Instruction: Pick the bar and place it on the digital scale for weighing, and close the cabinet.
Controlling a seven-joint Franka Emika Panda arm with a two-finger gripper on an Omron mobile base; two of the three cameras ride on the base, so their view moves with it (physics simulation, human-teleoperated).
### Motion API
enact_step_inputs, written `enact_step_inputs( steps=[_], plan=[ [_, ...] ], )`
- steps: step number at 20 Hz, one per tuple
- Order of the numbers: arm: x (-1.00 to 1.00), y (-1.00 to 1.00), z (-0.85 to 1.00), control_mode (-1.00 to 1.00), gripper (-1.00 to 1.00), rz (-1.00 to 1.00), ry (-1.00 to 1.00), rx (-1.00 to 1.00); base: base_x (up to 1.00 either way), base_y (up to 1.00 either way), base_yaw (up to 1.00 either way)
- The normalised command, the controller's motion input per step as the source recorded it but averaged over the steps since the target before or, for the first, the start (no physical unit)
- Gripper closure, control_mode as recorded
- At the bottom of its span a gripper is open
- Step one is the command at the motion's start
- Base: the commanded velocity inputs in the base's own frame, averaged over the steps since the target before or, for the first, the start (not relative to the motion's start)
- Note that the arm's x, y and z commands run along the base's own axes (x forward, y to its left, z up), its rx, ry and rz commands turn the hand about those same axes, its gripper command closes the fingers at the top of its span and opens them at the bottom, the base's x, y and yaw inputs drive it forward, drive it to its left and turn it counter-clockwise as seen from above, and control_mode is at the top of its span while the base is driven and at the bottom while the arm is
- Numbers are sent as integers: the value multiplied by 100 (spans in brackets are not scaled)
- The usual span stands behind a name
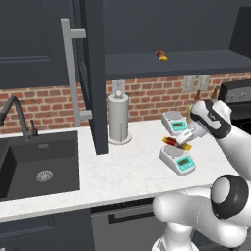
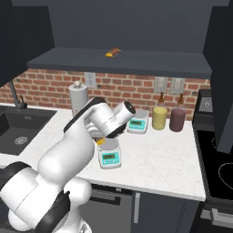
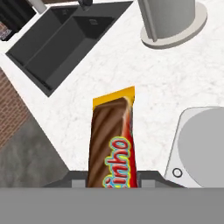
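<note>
Bar is hanging pinched in the gripper jaws, beside the digital scale near the counter's front edge; it is needing centring over the pan before release.

**Arm stretched forward, gripper clamped**

From my seat, I see the white arm reaching out from the base, elbow bent low and the forearm rising toward the wrist. The gripper points down and a little leftward, its fingers closed tight on the bar.
</note>
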Motion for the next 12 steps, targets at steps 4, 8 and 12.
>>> enact_step_inputs(
  steps=[4, 8, 12],
  plan=[
    [40, -9, -27, -100, 100, 6, 1, 5, 0, 0, 0],
    [4, -10, -20, -100, 100, 2, -5, 3, 0, 0, 0],
    [6, 0, -35, -100, 100, 0, -10, 0, 0, 0, 0]
  ],
)
